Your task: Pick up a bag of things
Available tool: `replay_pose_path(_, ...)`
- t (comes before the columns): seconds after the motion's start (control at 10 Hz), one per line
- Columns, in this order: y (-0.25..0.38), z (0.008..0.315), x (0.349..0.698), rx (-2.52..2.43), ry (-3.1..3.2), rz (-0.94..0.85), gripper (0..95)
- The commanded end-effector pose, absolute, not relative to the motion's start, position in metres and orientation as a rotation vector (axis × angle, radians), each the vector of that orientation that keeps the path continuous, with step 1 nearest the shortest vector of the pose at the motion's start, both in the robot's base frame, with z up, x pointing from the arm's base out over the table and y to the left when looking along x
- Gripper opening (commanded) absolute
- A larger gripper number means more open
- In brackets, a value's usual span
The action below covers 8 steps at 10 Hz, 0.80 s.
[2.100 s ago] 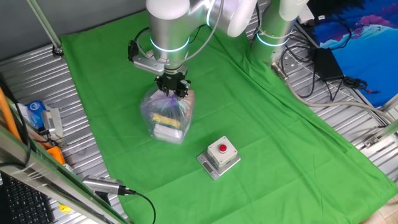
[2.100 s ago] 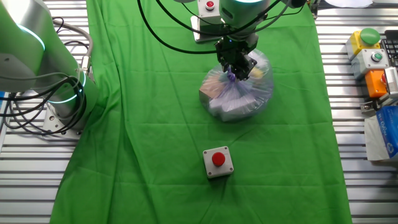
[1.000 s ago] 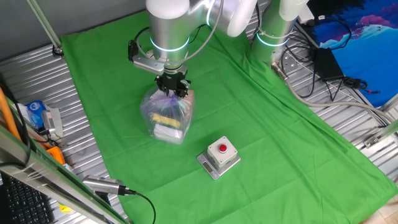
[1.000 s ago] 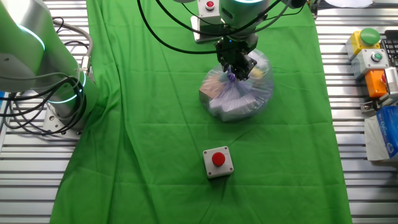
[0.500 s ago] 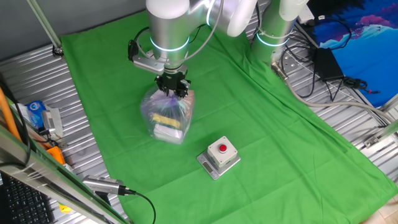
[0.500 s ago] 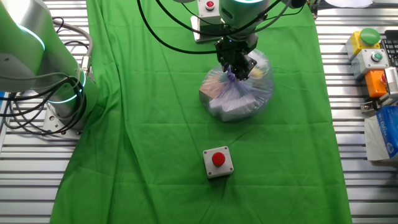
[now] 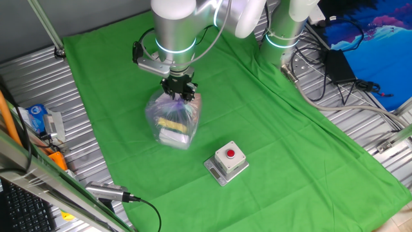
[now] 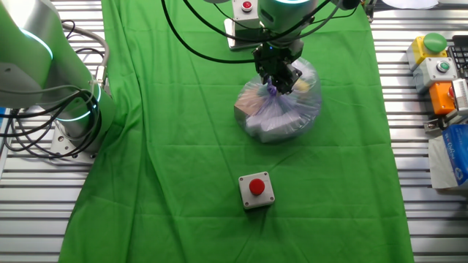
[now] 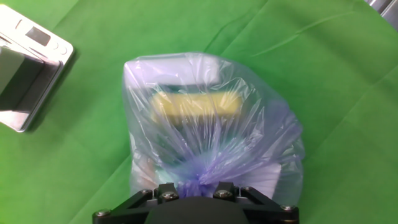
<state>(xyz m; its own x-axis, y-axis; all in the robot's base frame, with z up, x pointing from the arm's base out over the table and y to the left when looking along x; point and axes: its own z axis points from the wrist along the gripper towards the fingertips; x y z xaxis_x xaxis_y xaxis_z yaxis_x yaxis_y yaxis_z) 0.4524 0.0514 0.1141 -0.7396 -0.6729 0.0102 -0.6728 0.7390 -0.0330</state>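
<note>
**Pincer clamped on the bag's neck**

So the pincer (image 7: 177, 90) sits straight on top of the bag of things (image 7: 172, 122), its fingers pinched together around the gathered, twisted top. The hand view shows it best: the purplish plastic bunches right into the black pincer (image 9: 198, 190) at the bottom edge, and the bag of things (image 9: 208, 140) spreads out below it.

The bag is thin, crinkly, see-through film with a lilac tint, puffed into a lumpy rounded shape. Inside there's a yellow oblong item and a white boxy one. It sits on the green cloth (image 7: 270, 129), which is wrinkled and covers the ribbed metal worktop (image 8: 409, 183).

A grey box with a round red button (image 7: 226, 162) stands near the bag, not touching it.
</note>
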Motion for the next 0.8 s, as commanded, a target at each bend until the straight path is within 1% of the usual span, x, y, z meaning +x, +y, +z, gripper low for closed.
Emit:
replay_pose_path(0.1,0.0516,0.1147,0.4524,-1.133,2.926,-0.052,38.0)
replay_pose_path(0.8,0.0526,0.116,0.4522,-1.137,2.925,-0.05,38.0)
